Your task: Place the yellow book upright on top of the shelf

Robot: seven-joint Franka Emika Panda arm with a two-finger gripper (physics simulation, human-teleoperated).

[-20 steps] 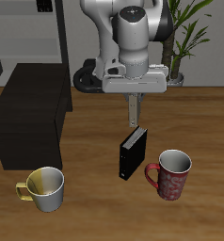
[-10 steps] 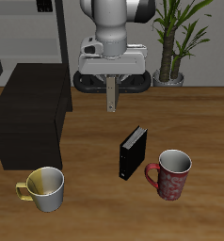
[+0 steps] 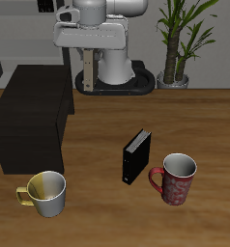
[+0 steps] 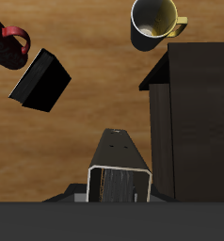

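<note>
Up above the tabletop point(image 3: 98, 125), beside the shelf point(image 3: 30, 116), the gripper point(image 3: 88, 60) is pinching the yellow book point(image 3: 88, 69) upright, fingers closed on its top edge. Risk I'm seeing: it's hanging near the shelf edge, so it could be clipping the side and tipping.

Shelf point(image 3: 30, 101) top bare; black book point(image 3: 135, 157), 2 mugs point(image 3: 175, 178) crowd front.
</note>
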